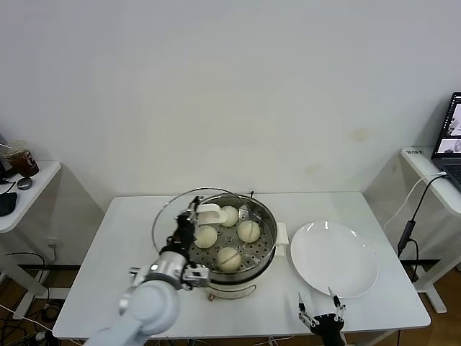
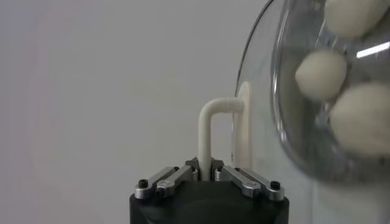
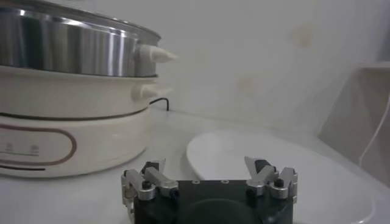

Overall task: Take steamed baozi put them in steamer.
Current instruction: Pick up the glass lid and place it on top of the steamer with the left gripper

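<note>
At the near edge of the white bench (image 1: pixel 108 238), the right pincer (image 1: pixel 321 315) is sitting low with its fingers standing apart and gripping nothing; the right wrist view is showing the same pincer (image 3: pixel 210 178) with its 2 fingers spread wide. Just beyond this pincer, the white plate (image 1: pixel 334 258) is lying flat and bare on the bench, seen again as a pale disc (image 3: pixel 256 155) right ahead of the fingers. To the left of the right pincer and farther in, the left pincer (image 1: pixel 189 225) is reaching over the near left rim of the steamer (image 1: pixel 268 241), its fingers closed tight on the white handle (image 2: pixel 210 131) of the glass lid (image 1: pixel 169 209). The lid is hanging roughly level above the steamer, shifted to the left and leaving the pot partly open. In the left wrist view the handle is rising straight up from between the clamped fingers, and the curved glass (image 2: pixel 262 109) is running beside it. Directly beyond the left pincer, 4 steamed baozi (image 1: pixel 230 258) are resting on the perforated tray inside the steamer, 1 of them lying just beside the pincer's tips. The steamer's shiny wall (image 3: pixel 67 45) and white base are standing on the bench close to the plate.
</note>
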